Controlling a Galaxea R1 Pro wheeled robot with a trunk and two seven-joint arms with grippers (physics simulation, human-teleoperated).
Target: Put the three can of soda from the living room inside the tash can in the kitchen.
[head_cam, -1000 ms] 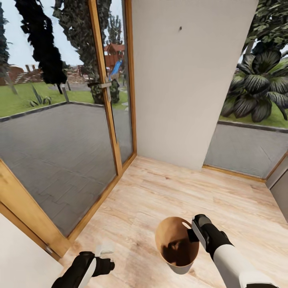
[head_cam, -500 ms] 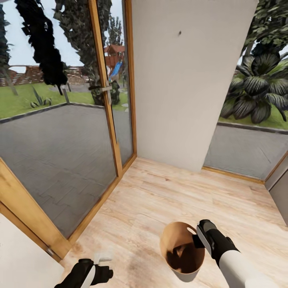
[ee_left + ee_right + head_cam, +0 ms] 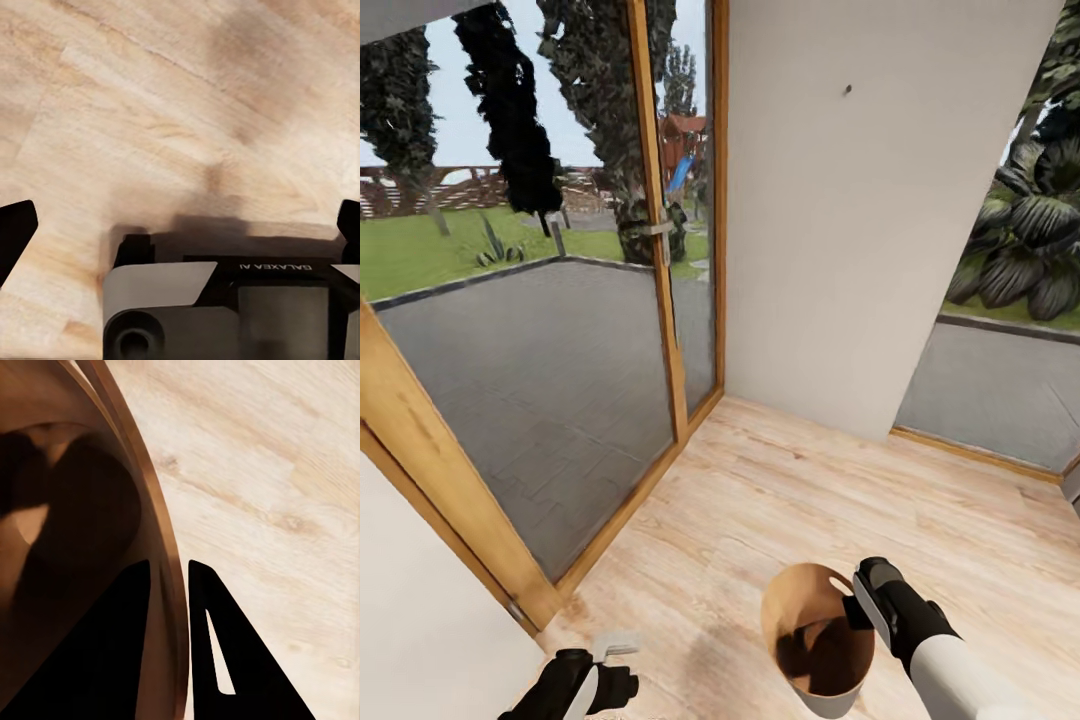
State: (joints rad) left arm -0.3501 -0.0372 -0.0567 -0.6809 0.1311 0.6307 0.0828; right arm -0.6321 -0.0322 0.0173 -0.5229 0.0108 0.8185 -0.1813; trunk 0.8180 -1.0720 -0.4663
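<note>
The right fingers (image 3: 161, 622) are closed on the wall of the tash can (image 3: 90, 585): in the right wrist view one dark finger lies inside the wood-toned rim and the other outside it, with the thin wall pinched between them. Past the inner finger the bin's brown interior falls into deep shadow, with a paler patch on its far wall; whether anything lies at the bottom cannot be told. Past the outer finger is the pale plank floor (image 3: 270, 495).

In the head view the right gripper (image 3: 857, 612) meets the tash can (image 3: 817, 640) at the rim on its own side, the black wrist and white forearm running back from it. The bin is tilted, its mouth turned toward the camera, grey outside showing at its lower edge. I cannot tell whether it touches the floor.

The left fingers (image 3: 15, 232) are spread wide apart, one dark tip at each edge of the left wrist view, with nothing between them but bare floor (image 3: 165, 112) and the gripper's own shadow. In the head view the left gripper (image 3: 615, 645) hangs low, well apart from the bin on the side away from the right arm.

Beyond both grippers the floor (image 3: 830, 500) runs to a plain white wall (image 3: 860, 200). On the left fingers' side stands a wood-framed glass door (image 3: 660, 250) with a metal handle, a grey terrace and lawn behind it. On the right fingers' side another pane shows large-leaved plants (image 3: 1030, 250).
</note>
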